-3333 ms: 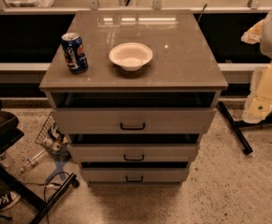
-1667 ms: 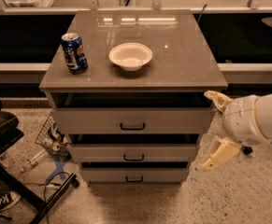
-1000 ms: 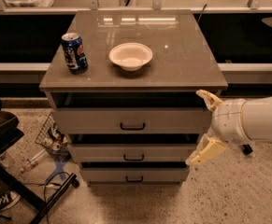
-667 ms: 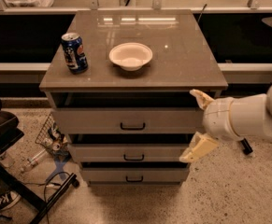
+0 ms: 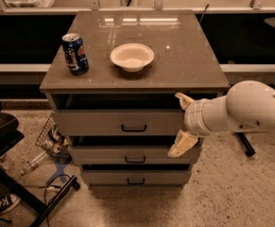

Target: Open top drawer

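1. The pincer is spread wide, with nothing between its cream fingers.
2. Its upper finger points up at the right top corner of the top drawer. The lower finger slants down across the right end of the middle drawer.
3. It hangs in front of the right end of the top drawer's front; whether it touches the front cannot be told.
4. The white arm comes in from the right edge.
5. The top drawer sits directly under the tabletop, standing out a little with a dark gap above its front. Its dark handle is at the centre, well left of the pincer.
6. Below the middle drawer is the bottom drawer; each has a similar dark handle.
7. On the tabletop a blue can stands upright at the left, and a white bowl sits near it at the centre.
8. A wire basket lies on the floor left of the cabinet.
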